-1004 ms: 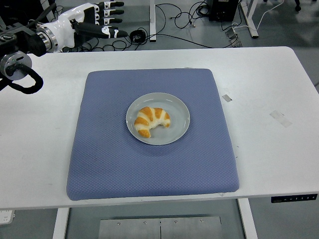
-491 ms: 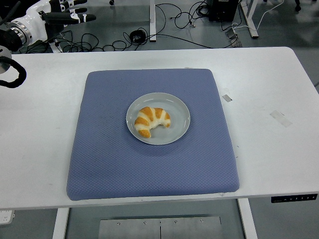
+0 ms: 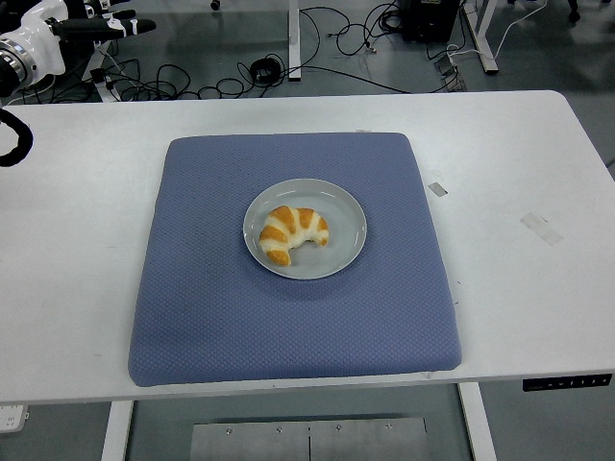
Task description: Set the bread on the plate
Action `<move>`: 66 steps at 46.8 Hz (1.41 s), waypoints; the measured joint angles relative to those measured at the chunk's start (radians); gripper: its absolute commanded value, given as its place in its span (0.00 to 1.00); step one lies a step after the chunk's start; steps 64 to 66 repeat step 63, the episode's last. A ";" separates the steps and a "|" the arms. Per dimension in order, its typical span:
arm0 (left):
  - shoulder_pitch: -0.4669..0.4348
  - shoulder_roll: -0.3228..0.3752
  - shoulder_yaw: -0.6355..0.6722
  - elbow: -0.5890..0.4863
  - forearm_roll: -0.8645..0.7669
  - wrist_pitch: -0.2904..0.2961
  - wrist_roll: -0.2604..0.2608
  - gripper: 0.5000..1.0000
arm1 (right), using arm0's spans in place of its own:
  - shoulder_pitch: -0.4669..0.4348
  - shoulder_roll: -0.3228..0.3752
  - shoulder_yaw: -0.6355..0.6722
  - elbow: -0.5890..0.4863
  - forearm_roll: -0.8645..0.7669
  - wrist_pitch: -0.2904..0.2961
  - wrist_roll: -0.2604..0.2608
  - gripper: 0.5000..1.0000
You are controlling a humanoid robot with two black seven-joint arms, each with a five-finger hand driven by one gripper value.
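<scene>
Bread (image 3: 292,232) on plate (image 3: 346,216), mid blue mat (image 3: 211,288), white desk (image 3: 519,173). Left hand (image 3: 91,26) at top-left corner, fingers straight, holding nothing. Bread prob. light, soft, flaky, crushes easily; best grip w/ gentle pinch across thick middle.

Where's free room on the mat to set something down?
Bare mat rings the plate on all sides, widest toward the near edge. White table lies bare left and right of the mat. Only the plate is taken, by the bread. Left hand is off at the far-left corner.
</scene>
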 measured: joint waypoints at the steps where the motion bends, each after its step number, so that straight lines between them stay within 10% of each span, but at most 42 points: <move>1: 0.000 0.000 0.000 0.003 0.000 0.000 0.000 0.92 | 0.000 0.000 0.000 0.000 0.000 0.000 0.000 1.00; 66: 0.042 -0.039 -0.073 0.028 0.002 0.005 -0.005 0.92 | -0.002 0.000 0.001 0.000 0.000 0.000 0.000 1.00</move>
